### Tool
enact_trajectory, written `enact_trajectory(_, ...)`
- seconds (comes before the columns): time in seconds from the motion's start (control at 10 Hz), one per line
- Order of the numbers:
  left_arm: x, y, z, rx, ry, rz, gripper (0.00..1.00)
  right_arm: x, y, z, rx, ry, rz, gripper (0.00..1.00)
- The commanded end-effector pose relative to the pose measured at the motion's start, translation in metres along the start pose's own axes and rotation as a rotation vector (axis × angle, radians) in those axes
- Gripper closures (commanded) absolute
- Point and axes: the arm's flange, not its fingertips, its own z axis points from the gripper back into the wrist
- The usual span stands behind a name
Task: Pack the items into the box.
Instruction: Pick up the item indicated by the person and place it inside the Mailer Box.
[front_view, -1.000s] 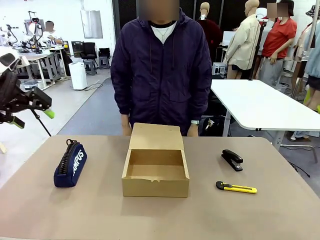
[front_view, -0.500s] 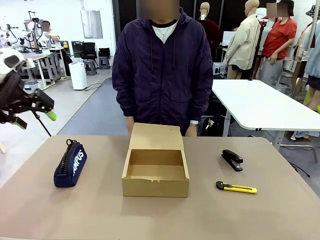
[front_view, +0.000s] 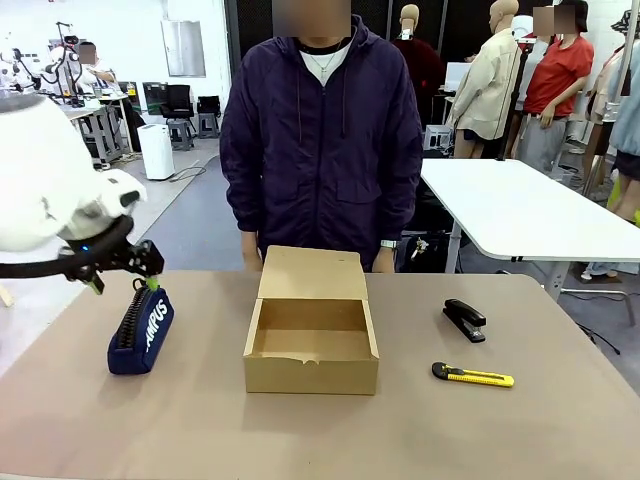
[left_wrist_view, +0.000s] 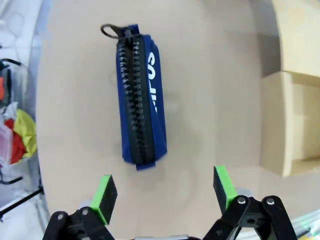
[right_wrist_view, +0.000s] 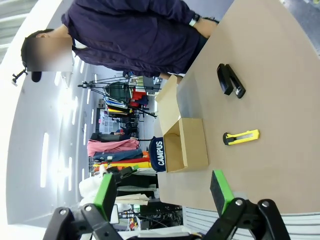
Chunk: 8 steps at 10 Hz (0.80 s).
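Over the left of the bench (front_view: 300, 440), hovers above the navy pouch (left_wrist_view: 141, 100) with left jaws wide apart, empty; holds right jaws apart too. Right of the open box (front_view: 312, 345): stapler (front_view: 465, 320), knife (front_view: 473, 376).

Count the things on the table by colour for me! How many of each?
Blue: 1, the pouch
Brown: 1, the box
Black: 1, the stapler
Yellow and black: 1, the knife
Total: 4
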Motion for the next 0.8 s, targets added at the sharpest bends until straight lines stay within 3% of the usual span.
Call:
enact_trajectory(0.0, 0.025, -0.001, -0.031, 0.029, -0.008, 0.016, 0.0, 0.003, 0.002, 0.001, 0.018, -0.006, 0.013, 0.0)
enact_trajectory(0.3, 0.041, 0.015, -0.101, 0.045, 0.029, 0.012, 0.0, 0.003, 0.002, 0.001, 0.018, -0.006, 0.013, 0.0)
enact_trajectory(0.7, 0.046, 0.027, -0.161, 0.004, 0.119, 0.021, 0.0, 0.003, 0.002, 0.001, 0.018, -0.006, 0.013, 0.0)
